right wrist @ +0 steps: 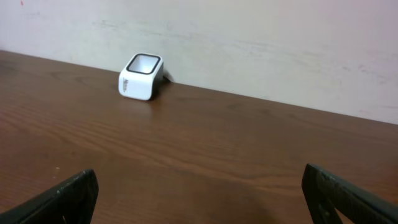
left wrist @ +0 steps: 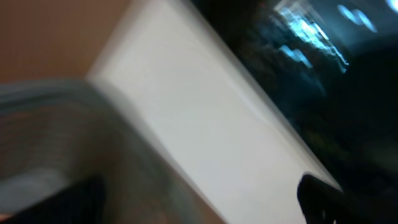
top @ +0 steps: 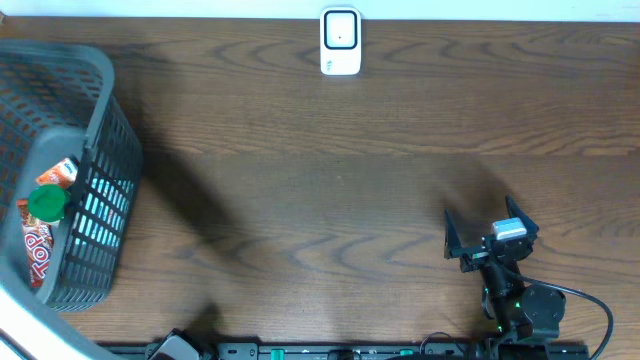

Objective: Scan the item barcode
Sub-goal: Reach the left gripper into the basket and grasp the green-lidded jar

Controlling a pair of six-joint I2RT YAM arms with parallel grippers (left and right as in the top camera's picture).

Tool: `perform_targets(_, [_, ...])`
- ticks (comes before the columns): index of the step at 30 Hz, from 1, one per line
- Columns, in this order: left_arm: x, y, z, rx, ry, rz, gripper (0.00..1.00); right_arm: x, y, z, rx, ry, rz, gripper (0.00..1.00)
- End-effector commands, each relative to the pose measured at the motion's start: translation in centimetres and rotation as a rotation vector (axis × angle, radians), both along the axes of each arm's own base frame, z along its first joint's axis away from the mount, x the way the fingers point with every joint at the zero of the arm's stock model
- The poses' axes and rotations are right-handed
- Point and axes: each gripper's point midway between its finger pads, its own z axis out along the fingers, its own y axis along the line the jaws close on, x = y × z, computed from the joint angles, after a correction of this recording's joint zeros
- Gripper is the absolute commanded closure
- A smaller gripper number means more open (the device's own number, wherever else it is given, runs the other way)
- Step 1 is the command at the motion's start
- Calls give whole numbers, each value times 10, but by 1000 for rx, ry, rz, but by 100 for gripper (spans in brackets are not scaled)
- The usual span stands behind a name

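Wooden table (top: 330, 200): right hand (top: 485, 224) spread wide, empty, touching nothing.

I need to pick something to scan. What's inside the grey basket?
A green-capped item and orange snack packets lie inside the basket; its wall hides anything deeper.

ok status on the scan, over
Right gripper open, empty. Left gripper open, its view blurred. Orange packet in the basket, not yet picked. Nothing blocking the scanner.
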Motion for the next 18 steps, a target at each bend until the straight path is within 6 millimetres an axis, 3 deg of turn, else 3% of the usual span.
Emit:
perform_targets(1, [-41,61,-47,-16,224,323,2,-1,2,0,-3,0,10,1])
perform_targets(6, [-56,69,-131,16,644,341,2,-1,2,0,-3,0,10,1])
perform_targets(13, [-38,53,-198,-41,881,233,2,-1,2,0,-3,0,10,1])
perform_targets(18, [-38,42,-255,-157,1050,153,2,-1,2,0,-3,0,10,1])
